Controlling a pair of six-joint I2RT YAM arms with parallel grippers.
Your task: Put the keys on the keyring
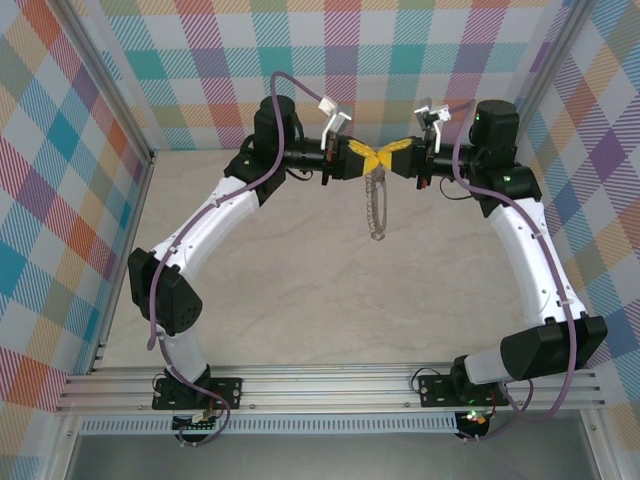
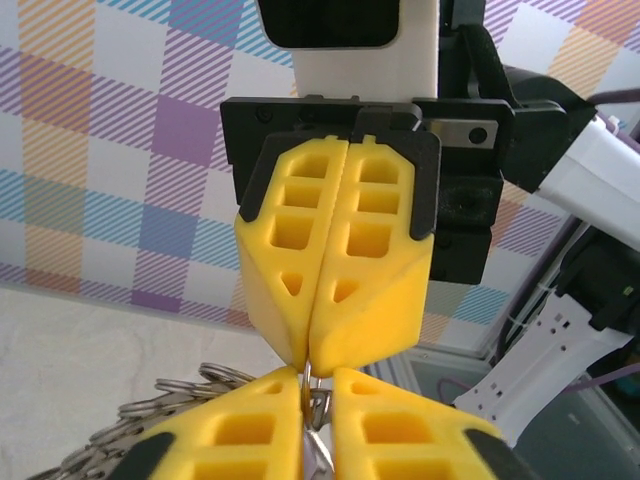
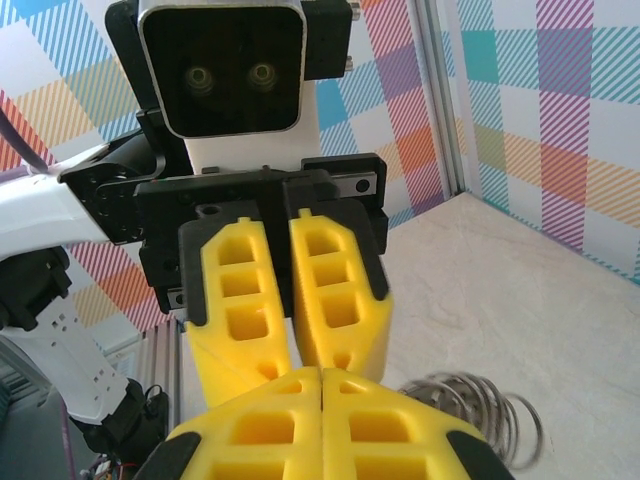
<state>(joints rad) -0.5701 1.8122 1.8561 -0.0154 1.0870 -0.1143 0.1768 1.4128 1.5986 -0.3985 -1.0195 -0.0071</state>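
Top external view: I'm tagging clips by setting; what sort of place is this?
Probably a lab robot test cell: plaid-patterned panel walls enclose a pale table, and an aluminium rail at its near edge carries two robot arms.

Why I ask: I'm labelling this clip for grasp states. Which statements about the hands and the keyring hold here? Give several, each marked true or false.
1. The left hand and the right hand meet tip to tip above the table. True.
2. The keyring lies flat on the table. False: it hangs down from where the two hands meet.
3. The right hand is wide open. False: its yellow fingers are pressed together.
4. The left hand is closed. True.
5. The walls around the table are checked in many colours. True.
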